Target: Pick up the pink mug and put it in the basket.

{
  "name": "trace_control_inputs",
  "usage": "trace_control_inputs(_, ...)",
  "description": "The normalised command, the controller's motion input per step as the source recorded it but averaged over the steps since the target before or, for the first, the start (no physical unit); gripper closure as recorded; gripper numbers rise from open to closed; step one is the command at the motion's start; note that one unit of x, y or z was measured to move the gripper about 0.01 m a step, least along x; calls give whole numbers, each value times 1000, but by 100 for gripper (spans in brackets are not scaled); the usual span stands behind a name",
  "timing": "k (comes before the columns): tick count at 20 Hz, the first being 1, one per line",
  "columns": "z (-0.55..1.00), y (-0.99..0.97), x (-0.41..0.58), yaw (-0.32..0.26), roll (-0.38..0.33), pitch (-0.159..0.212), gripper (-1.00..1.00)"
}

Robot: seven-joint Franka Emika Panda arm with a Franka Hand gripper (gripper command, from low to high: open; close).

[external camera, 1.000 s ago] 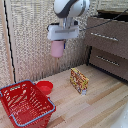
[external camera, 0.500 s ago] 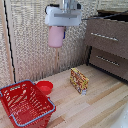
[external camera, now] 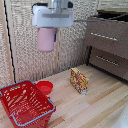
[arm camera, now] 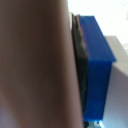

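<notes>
The pink mug (external camera: 46,39) hangs high in the air in the exterior view, held under the white end block of my gripper (external camera: 46,30), which is shut on it. It is up and to the right of the red basket (external camera: 25,104), which stands on the wooden surface at the exterior view's lower left with its grey-blue handle along the rim. In the wrist view the mug's pink wall (arm camera: 32,65) fills most of the picture, pressed against a dark-blue finger (arm camera: 97,70).
A small red bowl (external camera: 44,87) sits just behind the basket. A yellow-red snack box (external camera: 79,80) stands at mid-table. A brown drawer unit (external camera: 107,47) is at the exterior view's right. A wicker wall runs behind.
The gripper with the pink mug has moved toward the exterior view's left and a little higher. The basket, bowl and snack box have not moved.
</notes>
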Motion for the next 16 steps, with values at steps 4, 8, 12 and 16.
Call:
trace_control_inputs(4,-247,999,-67,0,-64,32,100)
trace_control_inputs(8,-533,769,-7,0,-102,44,100)
trace_control_inputs(12,-670,486,0,0,-97,53,100)
trace_control_inputs(16,-702,303,0,0,-59,28,100)
